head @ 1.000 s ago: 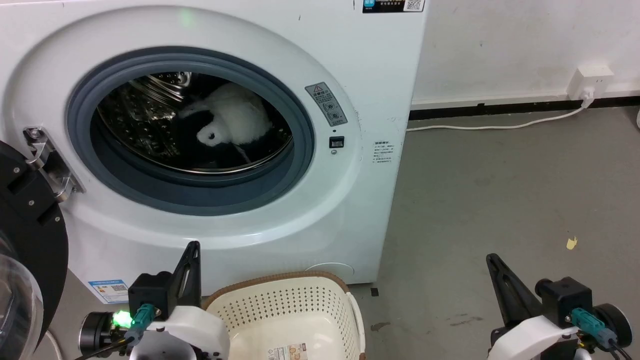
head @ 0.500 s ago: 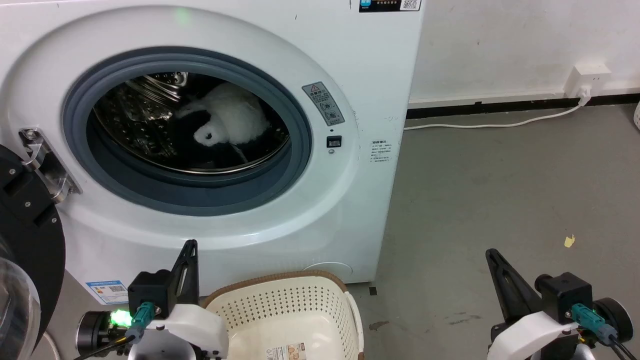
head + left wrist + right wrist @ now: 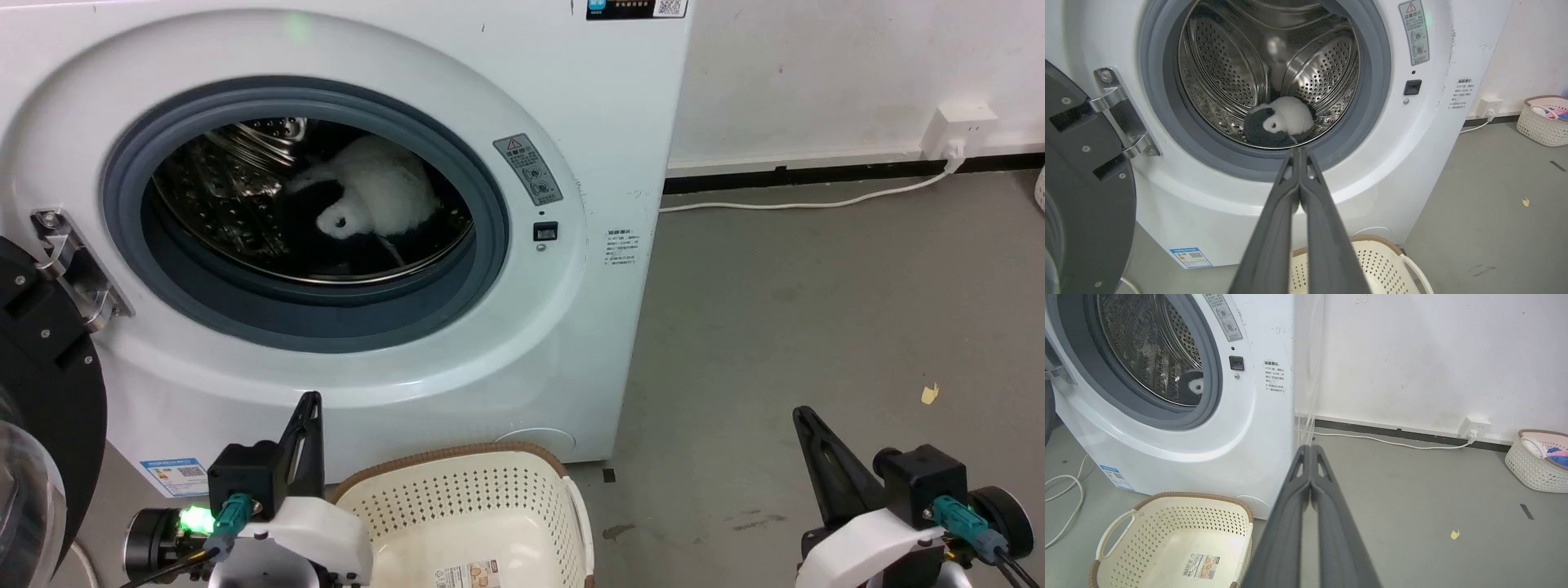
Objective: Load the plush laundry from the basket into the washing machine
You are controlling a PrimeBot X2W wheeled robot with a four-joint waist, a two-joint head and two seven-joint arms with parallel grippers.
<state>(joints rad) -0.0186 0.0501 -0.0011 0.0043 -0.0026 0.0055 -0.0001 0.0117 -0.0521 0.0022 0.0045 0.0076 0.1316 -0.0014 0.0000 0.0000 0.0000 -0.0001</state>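
The plush laundry point(image 3: 384, 196), a fluffy white toy with black parts, lies inside the steel drum of the washing machine point(image 3: 571, 343); the left wrist view has the plush laundry point(image 3: 1284, 122) low in the drum, and the right wrist view catches a bit of it point(image 3: 1193, 387). The door point(image 3: 41, 408) hangs open at the left. The basket point(image 3: 465, 523) stands on the floor before the washer with nothing in it but the sticker point(image 3: 1200, 565). My left gripper point(image 3: 309, 404) is shut and holds nothing, beside the basket's left rim. My right gripper point(image 3: 804, 420) is shut over bare floor at the right.
A white cable point(image 3: 800, 204) runs along the floor to a wall plug point(image 3: 959, 135). A second basket with clothes point(image 3: 1541, 459) stands by the wall at the far right. A yellow scrap point(image 3: 928, 394) lies on the grey floor. Another cable point(image 3: 1065, 514) loops left of the washer.
The whole picture shifted a little to the left a second ago as the camera moved. Neither gripper nor the plush has visibly moved since.
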